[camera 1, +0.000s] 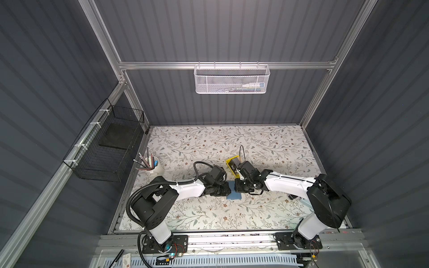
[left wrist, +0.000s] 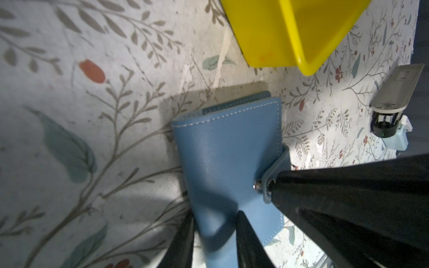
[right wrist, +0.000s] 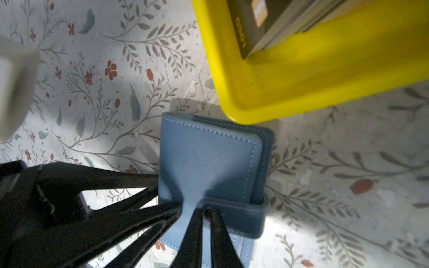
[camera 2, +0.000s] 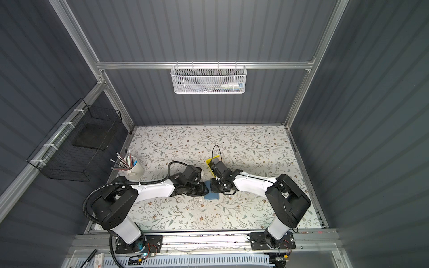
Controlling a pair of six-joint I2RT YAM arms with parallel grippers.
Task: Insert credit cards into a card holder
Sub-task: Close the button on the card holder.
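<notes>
Peeling the snap strap (right wrist: 243, 213) off its stud looks like the step in hand. The right jaws are pinched nearly shut on the strap's tip, over the card holder (right wrist: 209, 162), which lies closed on the table (right wrist: 97, 120). The left jaws, part open, clamp the holder's spine edge. Lift the tip up and away from the holder while the left jaws hold it down. The credit cards (right wrist: 249, 25) sit in the yellow tray (right wrist: 290, 92) just beyond the holder.
</notes>
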